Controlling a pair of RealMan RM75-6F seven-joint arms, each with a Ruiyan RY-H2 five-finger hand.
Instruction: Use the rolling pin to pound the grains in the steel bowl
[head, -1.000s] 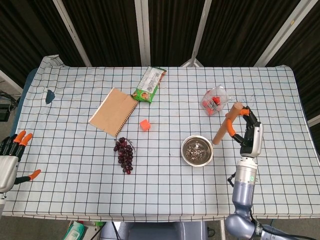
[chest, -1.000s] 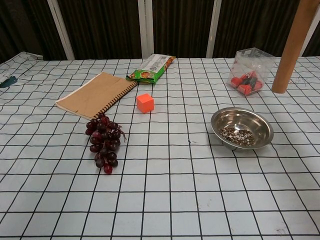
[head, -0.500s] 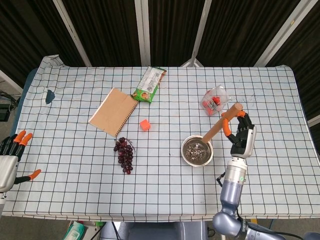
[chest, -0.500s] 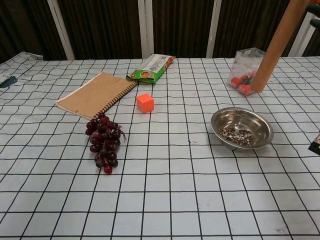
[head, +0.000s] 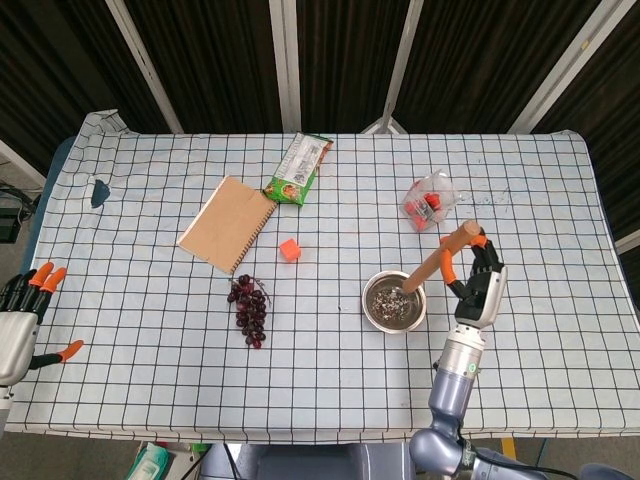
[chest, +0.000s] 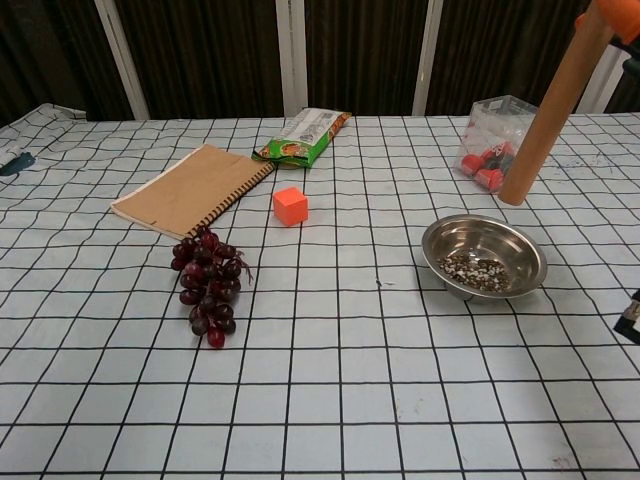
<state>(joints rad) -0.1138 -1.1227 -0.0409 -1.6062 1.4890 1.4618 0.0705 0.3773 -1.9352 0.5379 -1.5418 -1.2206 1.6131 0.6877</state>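
Where the right hand (head: 478, 278) wraps its fingers around the upper end of the pin (head: 436, 263), the pin slants down and to the left, its lower end over the upper right part of the bowl (head: 378, 318) in the head view. Whether that end touches the grains (head: 390, 301) cannot be told from above. In the chest view the pin (chest: 545, 117) appears tilted, its lower end seen above and behind the bowl (chest: 450, 237), with the grains (chest: 474, 270) lying apart from it at the bottom; only orange and black finger parts at the top right and a dark part at the right edge show there, the rest of the hand being cut off by the frame.

The left hand (head: 18, 318) shows only in the head view, at the left edge its fingers over the desk (head: 150, 380), spread and holding nothing; it is partly cropped.

Beyond the bowl stands a clear box (head: 429, 200) with red contents too small to identify. Further left on the checked cloth lie an orange cube (head: 290, 249), grapes (head: 249, 309), a notebook (head: 227, 223) and a green packet (head: 298, 170). A small dark item (head: 100, 189) near the far left edge is unclear in both views.
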